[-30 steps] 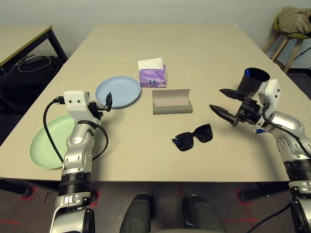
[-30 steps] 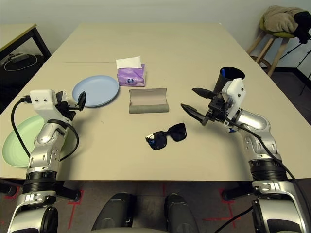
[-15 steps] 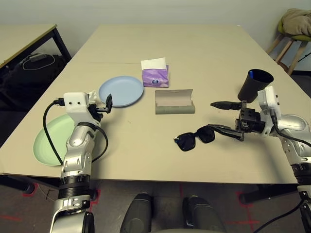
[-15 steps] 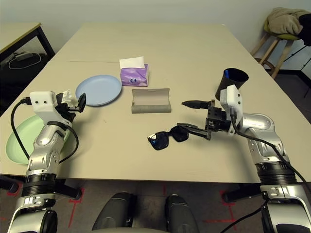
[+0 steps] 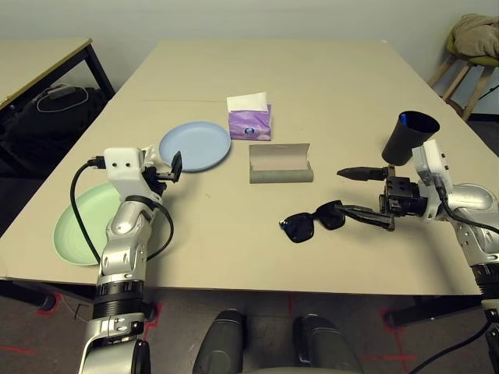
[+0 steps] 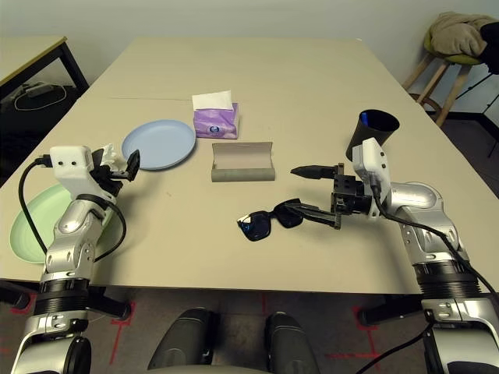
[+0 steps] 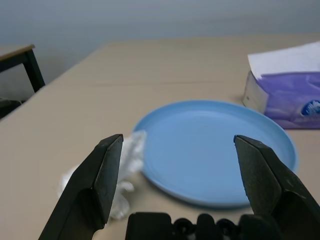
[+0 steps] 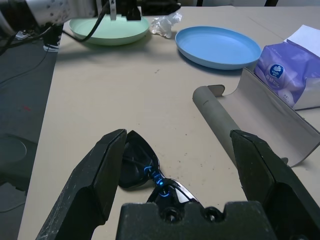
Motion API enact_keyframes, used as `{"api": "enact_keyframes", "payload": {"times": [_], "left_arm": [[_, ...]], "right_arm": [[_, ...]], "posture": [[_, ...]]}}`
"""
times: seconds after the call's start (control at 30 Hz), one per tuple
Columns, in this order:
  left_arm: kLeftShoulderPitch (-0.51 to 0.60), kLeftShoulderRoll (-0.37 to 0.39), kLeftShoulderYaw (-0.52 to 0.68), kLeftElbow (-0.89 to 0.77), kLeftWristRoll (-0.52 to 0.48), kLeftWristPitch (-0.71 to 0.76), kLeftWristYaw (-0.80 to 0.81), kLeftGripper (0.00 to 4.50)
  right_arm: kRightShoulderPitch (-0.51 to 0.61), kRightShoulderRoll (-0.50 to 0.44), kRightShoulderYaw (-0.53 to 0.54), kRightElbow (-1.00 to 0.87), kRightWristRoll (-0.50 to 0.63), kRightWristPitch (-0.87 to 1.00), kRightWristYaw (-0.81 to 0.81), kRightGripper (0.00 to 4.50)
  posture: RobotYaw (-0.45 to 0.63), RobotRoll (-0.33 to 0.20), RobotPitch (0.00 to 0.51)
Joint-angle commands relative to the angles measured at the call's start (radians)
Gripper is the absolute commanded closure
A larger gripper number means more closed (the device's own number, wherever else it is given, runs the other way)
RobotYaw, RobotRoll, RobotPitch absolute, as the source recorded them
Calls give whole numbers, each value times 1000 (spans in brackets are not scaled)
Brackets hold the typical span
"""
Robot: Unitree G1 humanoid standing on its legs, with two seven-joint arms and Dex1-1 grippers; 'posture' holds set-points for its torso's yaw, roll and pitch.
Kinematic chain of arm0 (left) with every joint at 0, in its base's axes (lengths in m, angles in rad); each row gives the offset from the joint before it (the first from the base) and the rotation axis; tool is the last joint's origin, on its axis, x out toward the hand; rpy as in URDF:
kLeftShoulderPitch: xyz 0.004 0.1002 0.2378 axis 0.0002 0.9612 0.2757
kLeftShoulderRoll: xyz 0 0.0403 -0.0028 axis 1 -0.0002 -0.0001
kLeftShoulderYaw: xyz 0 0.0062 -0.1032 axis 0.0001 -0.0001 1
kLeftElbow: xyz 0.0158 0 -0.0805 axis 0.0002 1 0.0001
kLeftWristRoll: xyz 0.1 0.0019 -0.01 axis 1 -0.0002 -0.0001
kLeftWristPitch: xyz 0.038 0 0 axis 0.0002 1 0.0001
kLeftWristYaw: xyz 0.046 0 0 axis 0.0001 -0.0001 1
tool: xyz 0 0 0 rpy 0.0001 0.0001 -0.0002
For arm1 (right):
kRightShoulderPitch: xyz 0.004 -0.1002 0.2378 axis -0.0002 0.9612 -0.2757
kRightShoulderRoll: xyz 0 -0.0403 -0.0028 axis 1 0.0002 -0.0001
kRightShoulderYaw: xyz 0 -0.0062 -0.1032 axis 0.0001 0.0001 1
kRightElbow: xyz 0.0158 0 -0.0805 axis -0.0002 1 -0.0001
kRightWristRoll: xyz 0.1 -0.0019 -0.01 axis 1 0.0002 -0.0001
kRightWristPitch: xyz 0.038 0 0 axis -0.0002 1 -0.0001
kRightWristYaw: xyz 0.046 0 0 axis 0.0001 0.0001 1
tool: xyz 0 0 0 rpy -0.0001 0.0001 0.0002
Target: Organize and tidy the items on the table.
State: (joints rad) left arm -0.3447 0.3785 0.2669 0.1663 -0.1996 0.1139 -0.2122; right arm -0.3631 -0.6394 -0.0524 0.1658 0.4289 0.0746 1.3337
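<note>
Left eye view, read from nine o'clock across to three: the larger light green plastic plate [image 5: 82, 224] lies at the near left edge of the large beige rectangular table [image 5: 312, 86], partly behind the silver left forearm. The left gripper [image 7: 185, 185] hangs above the table with its black fingers spread wide and nothing between them, aimed at the round light blue plate [image 5: 195, 146]; a crumpled white tissue [image 7: 122, 170] sits touching that plate's rim, so this arm looks poised for either one. At twelve o'clock from the plate's right edge stands the purple cardboard tissue box [image 5: 249, 121], a white sheet sticking up. Near the centre the grey oblong glasses case [image 5: 281, 164] lies open, lid tipped up, probably ready to take the glasses. Just toward five o'clock of it rest the black plastic sunglasses [image 5: 312, 221], lenses down on the table. The right gripper [image 5: 365, 195] points toward nine o'clock, released and wide, its near finger just beside the frame, seemingly lining up a grasp. At one o'clock from it stands the black cylindrical cup [image 5: 408, 136], something blue showing inside.
</note>
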Motion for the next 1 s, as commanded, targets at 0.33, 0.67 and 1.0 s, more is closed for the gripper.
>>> {"api": "enact_keyframes", "payload": {"times": [0.33,0.67,1.0], "left_arm": [[-78,218,78,-18,-38,408,-30,0],[-196,305,261,14,-135,812,48,0],[-247,336,324,60,-107,1034,162,0]], "right_arm": [[30,23,11,-47,11,21,-16,24],[49,34,8,-75,15,39,-33,24],[46,41,12,-88,12,51,-50,24]], "posture": [[188,0,62],[197,0,68],[200,0,73]]}}
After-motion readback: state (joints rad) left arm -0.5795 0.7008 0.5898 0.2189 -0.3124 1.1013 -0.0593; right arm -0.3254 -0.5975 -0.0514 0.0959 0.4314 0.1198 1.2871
